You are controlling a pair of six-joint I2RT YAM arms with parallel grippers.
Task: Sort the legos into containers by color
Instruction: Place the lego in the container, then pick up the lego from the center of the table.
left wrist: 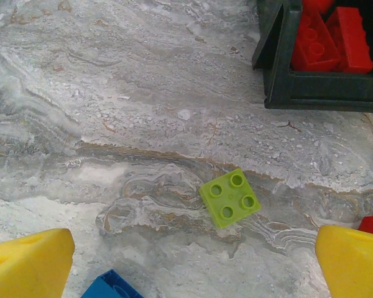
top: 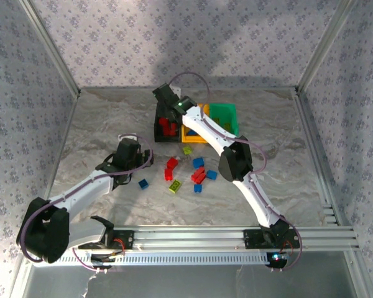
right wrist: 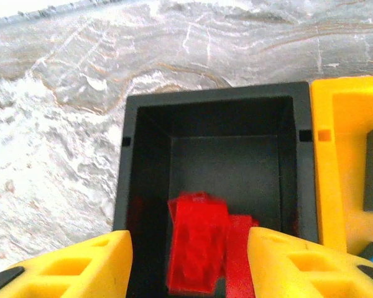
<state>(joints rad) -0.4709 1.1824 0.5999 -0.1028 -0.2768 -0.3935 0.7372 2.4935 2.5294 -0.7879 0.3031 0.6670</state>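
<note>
Three containers are sitting at upper centre: black bin [top: 157, 131], orange-yellow bin [top: 191, 138], green bin [top: 225, 112], with roughly nine legos [top: 171, 163] lying loose below. The right gripper [right wrist: 189, 248] is hovering over the black bin, fingers parted around a blurred red brick [right wrist: 199, 220]. The left gripper [left wrist: 193, 251] is gaping wide above one yellow-green brick [left wrist: 230, 197].

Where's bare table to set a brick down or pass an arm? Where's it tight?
Free: grey marbled tabletop left of the black plastic bin, and right of the green plastic bin. Crowded: centre, loose red, blue and yellow-green toy bricks before the bins.
</note>
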